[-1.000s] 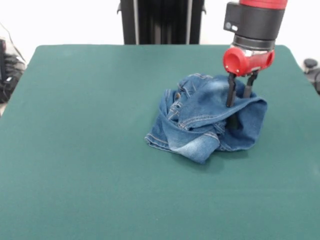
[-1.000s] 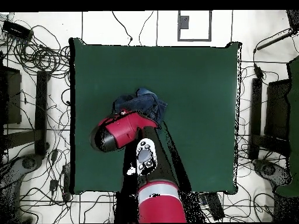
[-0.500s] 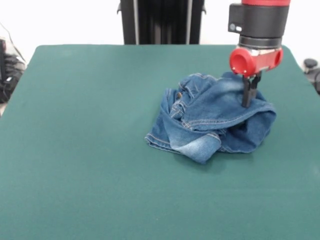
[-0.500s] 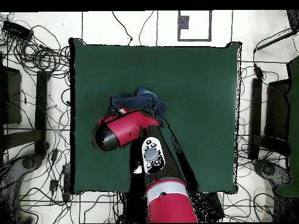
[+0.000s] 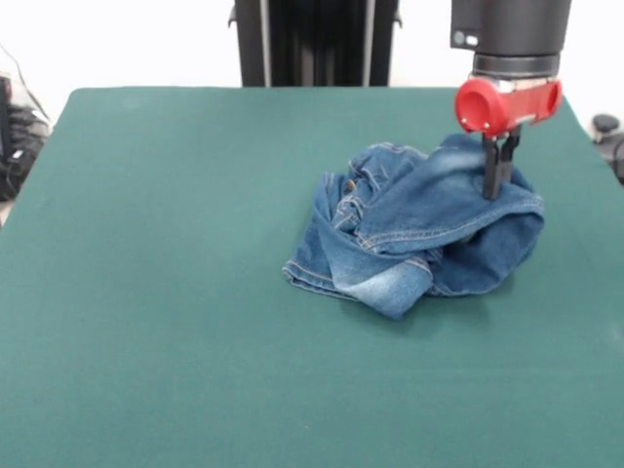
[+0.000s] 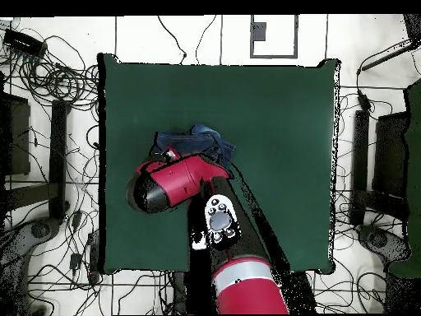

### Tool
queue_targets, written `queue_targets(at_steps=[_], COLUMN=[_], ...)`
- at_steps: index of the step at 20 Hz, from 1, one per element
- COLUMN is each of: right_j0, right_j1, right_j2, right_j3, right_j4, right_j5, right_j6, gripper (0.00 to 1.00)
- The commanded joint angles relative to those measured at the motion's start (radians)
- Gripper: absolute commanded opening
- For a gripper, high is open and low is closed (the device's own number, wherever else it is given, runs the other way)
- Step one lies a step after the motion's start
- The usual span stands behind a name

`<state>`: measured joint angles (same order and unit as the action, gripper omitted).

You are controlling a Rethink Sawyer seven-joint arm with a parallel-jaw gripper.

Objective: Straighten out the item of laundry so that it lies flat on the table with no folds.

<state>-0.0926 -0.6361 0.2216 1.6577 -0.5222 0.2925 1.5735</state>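
Observation:
The blue denim jeans [image 5: 409,229] lie crumpled in a heap right of the middle of the dark green table [image 5: 175,292]. A pale faded patch shows at the heap's front. My gripper [image 5: 498,188] comes down from above at the heap's right side. Its fingers are pressed together on a raised fold of the denim, which is pulled up and to the right. In the overhead view the arm's red head [image 6: 168,183] covers most of the jeans [image 6: 201,140], and the gripper itself is hidden.
The robot's black pedestal [image 5: 314,41] stands at the table's far edge. Cables and equipment [image 6: 49,123] lie on the floor round the table. Open green surface stretches to the left and front of the heap.
The gripper has shut on the denim fold and moved right and slightly up, drawing the right side of the jeans with it. The heap has stretched a little to the right.

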Motion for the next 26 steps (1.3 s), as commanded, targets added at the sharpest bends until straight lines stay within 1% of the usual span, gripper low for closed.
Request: queue_targets(at_steps=[1, 3, 5, 9, 15, 22, 24, 26], right_j0=[-0.009, -0.025, -0.041, -0.045, -0.054, -0.055, -0.059, -0.07], right_j1=[-0.036, -0.055, -0.065, -0.074, -0.098, -0.102, -0.104, -0.12], right_j2=[0.147, 0.163, 0.185, 0.199, 0.223, 0.254, 0.261, 0.27], right_j3=[0.144, 0.179, 0.205, 0.223, 0.279, 0.295, 0.299, 0.316], right_j4=[0.054, 0.091, 0.108, 0.091, 0.085, 0.063, 0.073, 0.104], right_j5=[0.213, 0.286, 0.307, 0.317, 0.345, 0.372, 0.391, 0.439], right_j6=[-0.043, -0.05, -0.052, -0.07, -0.075, -0.108, -0.11, -0.107], gripper=[0.0, 0.0, 0.0, 0.0, 0.0, 0.0, 0.0, 0.0])
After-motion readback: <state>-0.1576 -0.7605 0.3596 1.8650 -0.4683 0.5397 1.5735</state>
